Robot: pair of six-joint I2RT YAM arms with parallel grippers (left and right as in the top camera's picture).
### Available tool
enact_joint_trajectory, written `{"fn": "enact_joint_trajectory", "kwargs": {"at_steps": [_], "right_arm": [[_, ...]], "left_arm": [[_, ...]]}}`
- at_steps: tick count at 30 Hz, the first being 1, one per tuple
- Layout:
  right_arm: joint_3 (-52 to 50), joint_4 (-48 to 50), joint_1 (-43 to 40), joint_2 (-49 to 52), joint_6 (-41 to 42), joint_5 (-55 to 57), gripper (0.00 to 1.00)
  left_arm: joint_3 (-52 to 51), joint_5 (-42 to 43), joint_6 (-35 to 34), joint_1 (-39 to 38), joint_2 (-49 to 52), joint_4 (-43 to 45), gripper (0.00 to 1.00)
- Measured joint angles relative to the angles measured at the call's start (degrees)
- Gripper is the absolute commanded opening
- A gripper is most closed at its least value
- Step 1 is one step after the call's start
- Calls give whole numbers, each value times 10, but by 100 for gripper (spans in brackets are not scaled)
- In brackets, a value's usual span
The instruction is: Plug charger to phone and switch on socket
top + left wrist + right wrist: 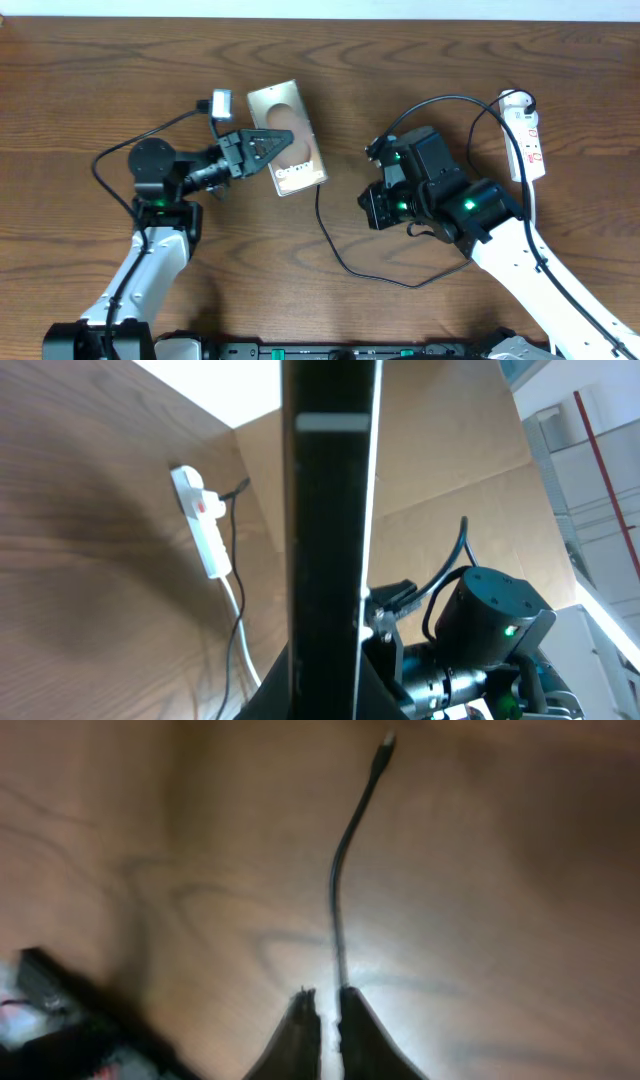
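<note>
The bronze-grey phone (290, 135) with white "Galaxy" lettering is clamped at its left edge by my left gripper (262, 148). In the left wrist view it shows edge-on as a dark upright band (330, 510). The charger's black cable (338, 262) loops across the table from the white socket (527, 135), where its plug head (519, 100) sits. Its connector tip (387, 738) lies free on the wood near the phone's lower corner. My right gripper (330, 992) hovers over the cable (338, 910), fingers almost together with only a thin slit. The cable lies well below the right fingertip (352, 1005).
The socket (202, 520) and its white cord (240, 625) lie at the table's far right. My right arm (490, 620) stands close to the phone's right. Bare wood (120, 80) lies to the left and at the back.
</note>
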Motion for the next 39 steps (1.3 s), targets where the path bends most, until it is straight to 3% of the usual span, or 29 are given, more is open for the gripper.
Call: {"fn": "enact_joint_trajectory", "kwargs": {"at_steps": [4,9,14,20,39], "right_arm": [[0,55,0,38,28,37,39],[0,140,0,127,55,52,48],[0,252,20,227,103,78,50],[0,321,61,303,158,134,51],[12,373,104,374,243,246,41]], "left_arm": [[0,41,12,55,0,0,7],[0,91,13,109,0,0,7],[0,116,9,117,0,0,7],[0,124,9,117,0,0,7],[0,128,9,117,0,0,7]]}}
